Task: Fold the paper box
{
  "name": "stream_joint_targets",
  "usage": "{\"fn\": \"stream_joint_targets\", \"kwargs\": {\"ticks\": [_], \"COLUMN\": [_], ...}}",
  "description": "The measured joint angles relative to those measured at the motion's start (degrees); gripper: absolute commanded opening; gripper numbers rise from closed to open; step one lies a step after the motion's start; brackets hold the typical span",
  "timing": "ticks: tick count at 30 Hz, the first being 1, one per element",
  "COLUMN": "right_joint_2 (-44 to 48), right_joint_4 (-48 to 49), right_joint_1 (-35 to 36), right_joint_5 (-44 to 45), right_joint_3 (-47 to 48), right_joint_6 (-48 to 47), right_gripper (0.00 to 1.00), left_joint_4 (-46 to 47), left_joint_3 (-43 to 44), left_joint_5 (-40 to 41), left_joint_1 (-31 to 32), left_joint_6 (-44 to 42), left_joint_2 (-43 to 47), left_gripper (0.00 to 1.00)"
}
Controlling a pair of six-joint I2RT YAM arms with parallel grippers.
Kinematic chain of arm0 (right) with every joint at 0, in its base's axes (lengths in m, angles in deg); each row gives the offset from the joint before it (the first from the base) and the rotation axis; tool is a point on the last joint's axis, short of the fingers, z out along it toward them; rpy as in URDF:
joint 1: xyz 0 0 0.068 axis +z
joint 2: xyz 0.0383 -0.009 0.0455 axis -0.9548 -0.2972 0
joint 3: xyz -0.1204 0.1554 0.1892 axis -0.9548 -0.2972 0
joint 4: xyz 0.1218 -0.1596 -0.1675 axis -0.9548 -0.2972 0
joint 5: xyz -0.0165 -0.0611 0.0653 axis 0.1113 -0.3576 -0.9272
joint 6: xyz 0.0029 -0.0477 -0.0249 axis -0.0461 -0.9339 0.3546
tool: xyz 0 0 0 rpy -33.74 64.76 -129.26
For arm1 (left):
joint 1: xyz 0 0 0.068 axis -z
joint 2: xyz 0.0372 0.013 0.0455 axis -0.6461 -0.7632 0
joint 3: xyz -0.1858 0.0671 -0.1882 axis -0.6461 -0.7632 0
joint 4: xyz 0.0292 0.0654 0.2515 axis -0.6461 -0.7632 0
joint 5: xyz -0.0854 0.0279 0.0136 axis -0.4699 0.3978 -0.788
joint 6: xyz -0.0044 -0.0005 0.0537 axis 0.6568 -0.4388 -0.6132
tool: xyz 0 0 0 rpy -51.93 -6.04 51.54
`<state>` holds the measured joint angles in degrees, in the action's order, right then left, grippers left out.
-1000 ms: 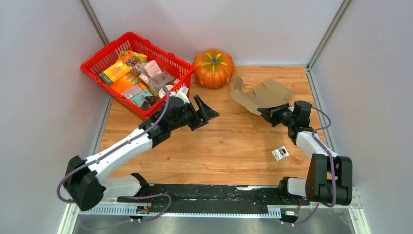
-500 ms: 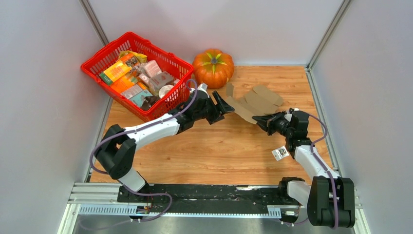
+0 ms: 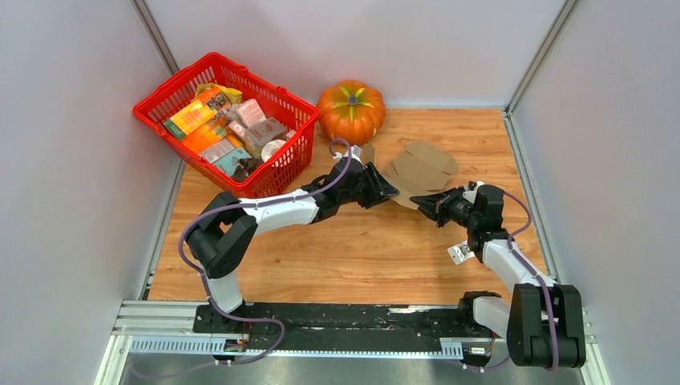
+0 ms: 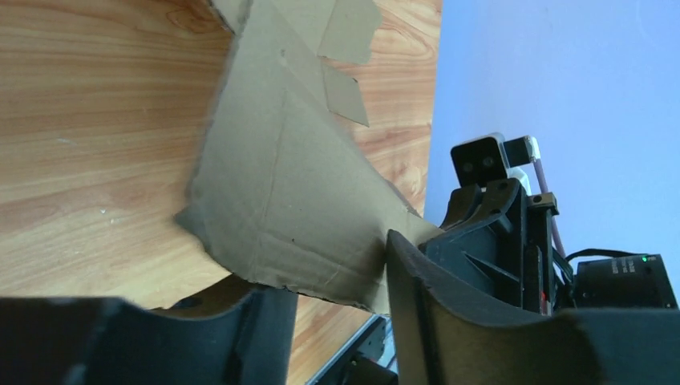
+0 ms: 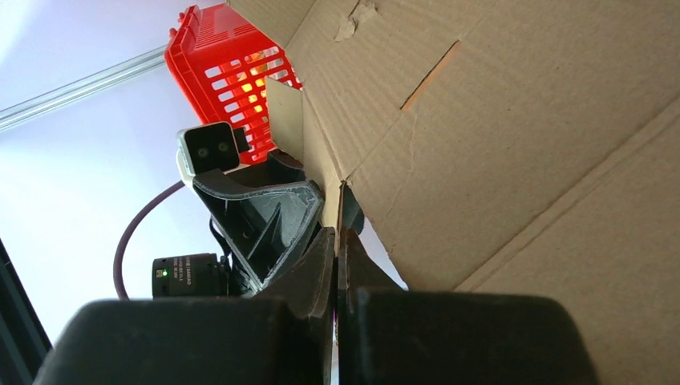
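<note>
The paper box (image 3: 421, 167) is a flat brown die-cut cardboard sheet, held tilted off the wooden table near the pumpkin. My right gripper (image 3: 429, 202) is shut on its near edge; in the right wrist view the jaws (image 5: 338, 233) pinch a thin cardboard edge (image 5: 521, 120). My left gripper (image 3: 390, 192) has reached the sheet's left corner. In the left wrist view its jaws (image 4: 333, 273) stand apart, with the lower edge of the cardboard (image 4: 297, 200) hanging between them. A gap still shows below that edge.
A red basket (image 3: 174, 82) of colourful packages stands at the back left. An orange pumpkin (image 3: 350, 112) sits at the back centre, just behind the sheet. A small white card (image 3: 460, 253) lies by the right arm. Grey walls close in both sides.
The left arm swung right from beside the basket to the sheet's left corner, its jaws narrowing. The right gripper carried the sheet a little left and nearer, staying shut on it.
</note>
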<state>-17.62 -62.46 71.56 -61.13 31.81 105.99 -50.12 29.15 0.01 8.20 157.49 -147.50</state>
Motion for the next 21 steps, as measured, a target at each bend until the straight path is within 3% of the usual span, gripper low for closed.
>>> {"fn": "stream_joint_targets", "kwargs": {"ticks": [3,4,6,7,8,10,14,21], "right_joint_2": [0.1,0.2,1.0,1.7,2.6,4.5,7.7,14.5], "right_joint_4": [-0.5,-1.0,-2.7,-4.3,-6.3,-14.1,-27.1,-40.0], "right_joint_1": [0.0,0.0,0.0,0.1,0.1,0.4,2.8,15.0], "right_joint_5": [-0.2,-0.2,-0.3,-0.4,-0.5,-0.1,2.6,11.4], "right_joint_3": [-0.2,-0.2,-0.2,-0.1,0.2,2.4,9.4,22.3], "right_joint_6": [-0.2,-0.5,-1.7,-3.6,-5.5,-10.9,-22.1,-40.8], "right_gripper": [0.15,0.34,0.59,0.78,0.82,0.87,0.89,0.85], "left_joint_4": [1.0,1.6,2.6,2.6,2.5,1.3,-5.3,-21.7], "left_joint_3": [0.0,0.0,0.0,0.0,-0.1,-0.1,0.0,0.5], "left_joint_5": [0.4,0.5,1.0,1.4,1.8,2.6,3.5,4.2], "left_joint_1": [0.3,0.3,0.5,0.5,0.5,0.5,0.5,0.5], "left_joint_6": [0.2,0.2,-0.2,-0.8,-1.4,-3.1,-8.3,-20.6], "left_joint_2": [-0.1,-0.1,-0.1,-0.1,-0.1,0.0,1.8,10.3], "left_gripper": [0.33,0.27,0.21,0.14,0.12,0.05,0.02,0.00]}}
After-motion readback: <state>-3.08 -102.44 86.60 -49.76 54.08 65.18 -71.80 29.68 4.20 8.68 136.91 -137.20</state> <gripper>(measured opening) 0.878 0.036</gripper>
